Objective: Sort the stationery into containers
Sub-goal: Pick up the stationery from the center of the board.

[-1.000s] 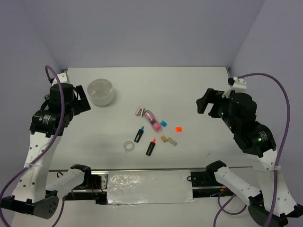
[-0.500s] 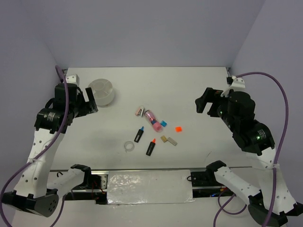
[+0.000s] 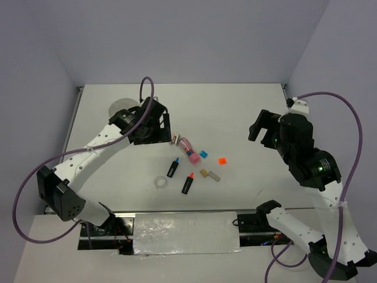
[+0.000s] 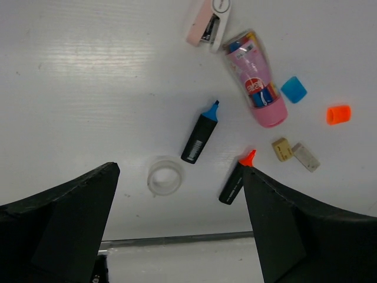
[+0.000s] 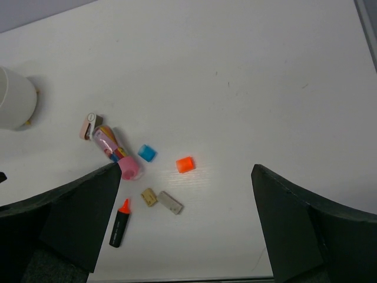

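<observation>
Fingers (image 4: 70, 218) on left gripper (image 4: 179, 171) and right gripper (image 5: 185, 171) stand spread, empty. Pink cylinder (image 4: 257, 82) label unreadable; dish (image 5: 15, 97), upper left, contents hidden.

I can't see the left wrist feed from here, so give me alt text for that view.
Nothing is held: open jaws frame a white table with a tape ring, an uncapped blue marker and an uncapped orange marker nearest, and a pink tube, a stapler and small blocks beyond.
</observation>
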Robot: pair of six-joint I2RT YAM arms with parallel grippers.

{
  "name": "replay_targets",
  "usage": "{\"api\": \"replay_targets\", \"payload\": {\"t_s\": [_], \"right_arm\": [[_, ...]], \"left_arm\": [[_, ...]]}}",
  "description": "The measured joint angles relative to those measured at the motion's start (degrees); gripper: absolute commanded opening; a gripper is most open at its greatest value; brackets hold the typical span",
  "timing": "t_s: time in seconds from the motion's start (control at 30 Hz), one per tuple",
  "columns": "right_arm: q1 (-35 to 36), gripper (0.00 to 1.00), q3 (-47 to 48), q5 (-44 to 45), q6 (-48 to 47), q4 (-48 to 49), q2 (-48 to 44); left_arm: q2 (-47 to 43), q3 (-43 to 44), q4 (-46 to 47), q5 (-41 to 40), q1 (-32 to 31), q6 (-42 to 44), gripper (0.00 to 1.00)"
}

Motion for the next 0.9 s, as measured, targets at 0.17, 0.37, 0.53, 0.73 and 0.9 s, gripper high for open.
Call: {"api": "replay_targets", "payload": {"t_s": [0.17, 0.37, 0.53, 0.73, 0.9], "right_arm": [[0.00, 1.00, -2.29, -0.44, 0.00, -0.13, -3.89], [0.00, 0.98, -6.03, -4.22, -0.44, 0.04, -5.92], [0.00, 0.97, -8.61, -7.28, -0.52, 0.09, -5.90], [0.00, 0.97, -9.27, -10.60, -1.42, 0.17, -6.38], [0.00, 0.97, -10.03, -12.55, -1.75, 0.02, -7.61]], "left_arm": [[5.27, 4.44, 0.37, -1.73, -4.24, -5.95, 1.00], [19.80, 14.99, -0.66, -5.33, -8.96, -12.33, 0.99], [25.44, 15.47, -1.29, -5.55, -10.27, -17.44, 0.99], [35.98, 23.47, -2.38, -6.16, -9.73, -19.98, 0.99], [41.51, 26.77, -2.34, -8.09, -8.92, -21.05, 0.98]]}}
